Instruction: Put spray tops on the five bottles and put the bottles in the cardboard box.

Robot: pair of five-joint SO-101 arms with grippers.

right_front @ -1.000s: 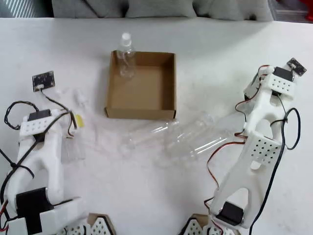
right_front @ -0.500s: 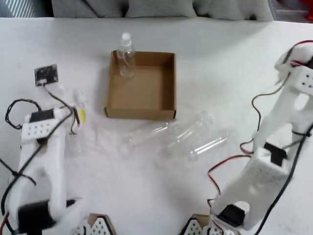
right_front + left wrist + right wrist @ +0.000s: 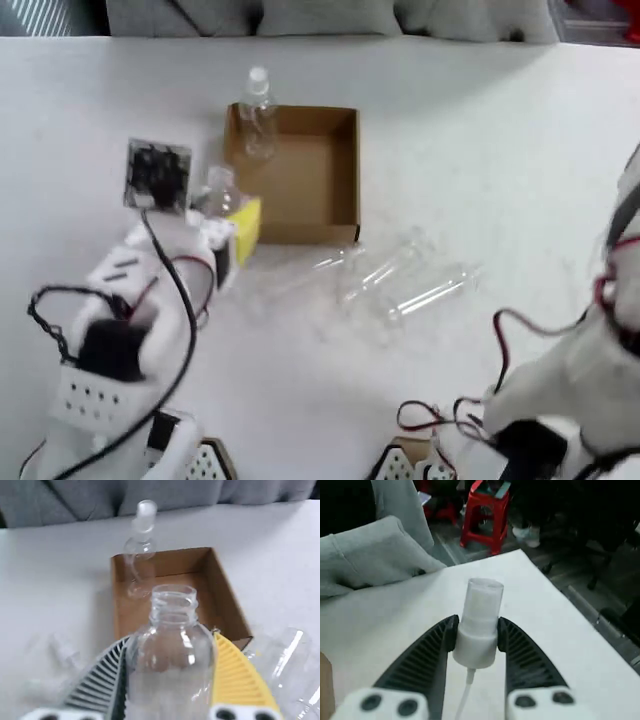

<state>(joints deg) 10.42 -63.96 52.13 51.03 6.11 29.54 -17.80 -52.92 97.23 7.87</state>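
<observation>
- Fitting a spray top to the second bottle is judged to be the step in hand; one capped bottle [image 3: 257,105] stands at the far left corner of the cardboard box [image 3: 300,232] and appears to be inside it.
- The left claw [image 3: 170,640] is closed around the body of an open-necked bottle [image 3: 172,607], grey finger on one side and yellow finger on the other. The bottle is upright, just left of the box's near left corner.
- The right claw [image 3: 477,625] is closed on the collar of a white spray top [image 3: 481,597]. The top is upright and its dip tube hangs down between the fingers, above the tabletop [image 3: 380,625].
- The uncapped bottles [image 3: 400,280] lie on their sides on the tabletop, near and to the right of the box; their exact count cannot be told.
- Next move, as judged: bring the spray top across to the held bottle, centre the dip tube over the open neck, lower it in, then seat the collar.
- Both claws must keep their parts vertical, as a tilted tube would catch on the neck rim.
</observation>
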